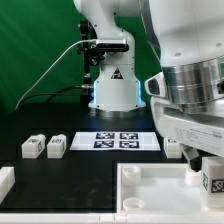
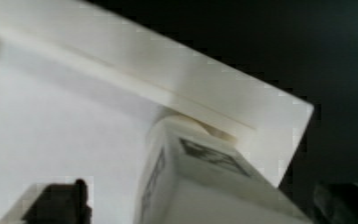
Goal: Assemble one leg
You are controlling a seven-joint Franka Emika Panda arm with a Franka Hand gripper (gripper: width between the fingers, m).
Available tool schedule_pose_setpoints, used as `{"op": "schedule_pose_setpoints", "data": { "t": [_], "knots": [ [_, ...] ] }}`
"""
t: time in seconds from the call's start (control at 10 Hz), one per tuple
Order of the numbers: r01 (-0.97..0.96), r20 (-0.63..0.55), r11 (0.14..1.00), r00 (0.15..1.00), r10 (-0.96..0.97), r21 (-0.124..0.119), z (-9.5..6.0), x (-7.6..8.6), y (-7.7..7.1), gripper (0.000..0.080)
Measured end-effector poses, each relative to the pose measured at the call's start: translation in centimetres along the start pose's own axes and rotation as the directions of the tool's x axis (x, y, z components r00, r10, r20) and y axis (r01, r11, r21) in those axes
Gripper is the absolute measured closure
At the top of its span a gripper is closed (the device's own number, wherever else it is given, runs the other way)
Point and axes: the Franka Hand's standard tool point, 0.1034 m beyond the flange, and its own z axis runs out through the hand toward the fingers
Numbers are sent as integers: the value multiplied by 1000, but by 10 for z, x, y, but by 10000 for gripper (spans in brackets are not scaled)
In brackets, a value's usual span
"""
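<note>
The gripper is hanging wrist-down over the white panel. Its fingers are standing spread and released either side of the leg, which is sitting inside the panel's raised rim, near a corner.

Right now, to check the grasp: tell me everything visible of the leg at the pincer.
The leg is a small white block, plastic by its look, with black-and-white square markers on two faces. It sits at the pincer, by the raised rim at a corner of the large white panel. The pincer does not clamp it, and it rests on the panel.
</note>
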Motion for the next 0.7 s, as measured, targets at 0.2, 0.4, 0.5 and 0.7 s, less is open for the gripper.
{"op": "schedule_pose_setpoints", "data": {
  "t": [0.2,0.4,0.5,0.7],
  "knots": [
    [286,-2,957,958,-286,-42,-2,-2,0,155],
    [495,8,868,869,-495,-42,-2,-1,0,150],
    [610,15,791,792,-610,-48,-3,-1,0,150],
    [831,19,550,553,-833,-79,-8,-1,-6,150]
  ]
}}
